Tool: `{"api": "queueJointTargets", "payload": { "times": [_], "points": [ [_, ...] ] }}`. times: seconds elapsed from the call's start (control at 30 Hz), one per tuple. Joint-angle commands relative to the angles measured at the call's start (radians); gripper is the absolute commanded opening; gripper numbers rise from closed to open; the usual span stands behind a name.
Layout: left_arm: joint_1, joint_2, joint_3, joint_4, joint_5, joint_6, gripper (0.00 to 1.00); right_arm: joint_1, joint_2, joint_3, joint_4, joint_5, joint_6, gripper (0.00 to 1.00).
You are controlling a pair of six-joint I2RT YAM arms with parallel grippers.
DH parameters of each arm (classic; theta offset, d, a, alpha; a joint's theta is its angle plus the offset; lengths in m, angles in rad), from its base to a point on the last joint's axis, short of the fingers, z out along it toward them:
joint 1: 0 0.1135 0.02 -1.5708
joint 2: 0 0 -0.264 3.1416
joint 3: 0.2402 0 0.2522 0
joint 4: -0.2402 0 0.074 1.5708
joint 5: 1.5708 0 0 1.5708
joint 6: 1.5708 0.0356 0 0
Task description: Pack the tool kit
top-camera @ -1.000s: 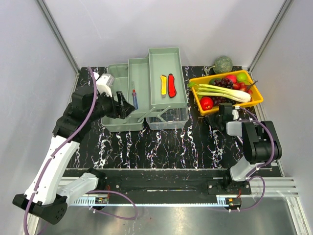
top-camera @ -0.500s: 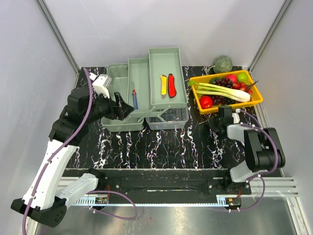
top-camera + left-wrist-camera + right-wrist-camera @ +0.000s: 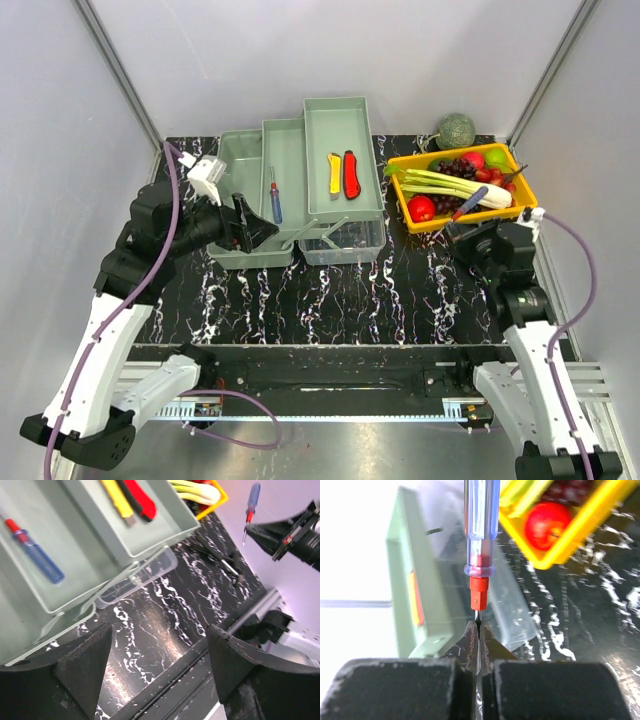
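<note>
While the toolbox [image 3: 290, 150] sits unfolded at the far edge of the table [image 3: 330, 300], left of centre, a broad band of bare table runs from its front to the near edge. Left jaws are released, parted wide, over the toolbox's near-left corner, holding nothing. Right jaws are clenched on the metal shaft of a blue-handled screwdriver [image 3: 481, 530], handle uppermost, raised off the table beside the near-left corner of the yellow fruit tray [image 3: 528, 195] at the right edge. Count: one toolbox. Two screwdrivers, the second screwdriver [image 3: 274, 195] lying in the middle tray. Two utility knives, yellow knife [image 3: 334, 172] and red knife [image 3: 351, 173], side by side in the farthest tray.
</note>
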Motion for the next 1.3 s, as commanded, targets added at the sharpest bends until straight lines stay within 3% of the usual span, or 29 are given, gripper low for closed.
{"api": "queueJointTargets", "payload": {
  "times": [0.0,0.1,0.2,0.3,0.37,0.47,0.6,0.73,0.93,1.03,1.1,1.27],
  "points": [
    [0.002,-0.015,-0.023,0.126,0.205,-0.035,0.81,0.006,-0.035,0.168,-0.087,-0.218,-0.161,0.0],
    [-0.009,-0.013,-0.055,0.241,0.306,-0.088,0.83,0.011,-0.01,0.229,0.014,-0.486,-0.194,0.0],
    [-0.033,-0.006,-0.061,0.322,0.328,-0.141,0.84,0.027,0.002,0.282,0.091,-0.638,-0.207,0.0],
    [-0.069,0.021,-0.055,0.397,0.307,-0.205,0.84,0.055,0.016,0.325,0.134,-0.735,-0.237,0.0],
    [-0.105,0.047,-0.049,0.445,0.2,-0.303,0.85,0.08,0.033,0.343,0.177,-0.795,-0.236,0.0],
    [-0.206,0.111,-0.017,0.555,0.121,-0.38,0.86,0.148,0.06,0.368,0.212,-0.806,-0.236,0.0],
    [-0.309,0.244,0.104,0.554,0.032,-0.343,0.91,0.236,0.1,0.383,0.261,-0.807,-0.225,0.0],
    [-0.343,0.333,0.173,0.603,0.015,-0.33,0.98,0.288,0.129,0.397,0.254,-0.823,-0.25,0.0],
    [-0.383,0.398,0.207,0.635,0.01,-0.31,0.99,0.32,0.142,0.403,0.234,-0.839,-0.271,0.0],
    [-0.386,0.425,0.212,0.634,0.03,-0.32,0.93,0.324,0.142,0.395,0.238,-0.849,-0.271,0.0],
    [-0.389,0.439,0.221,0.635,0.047,-0.325,0.83,0.325,0.148,0.391,0.238,-0.856,-0.273,0.0],
    [-0.394,0.462,0.236,0.629,0.064,-0.325,0.48,0.325,0.161,0.38,0.232,-0.852,-0.273,0.0]
  ]
}}
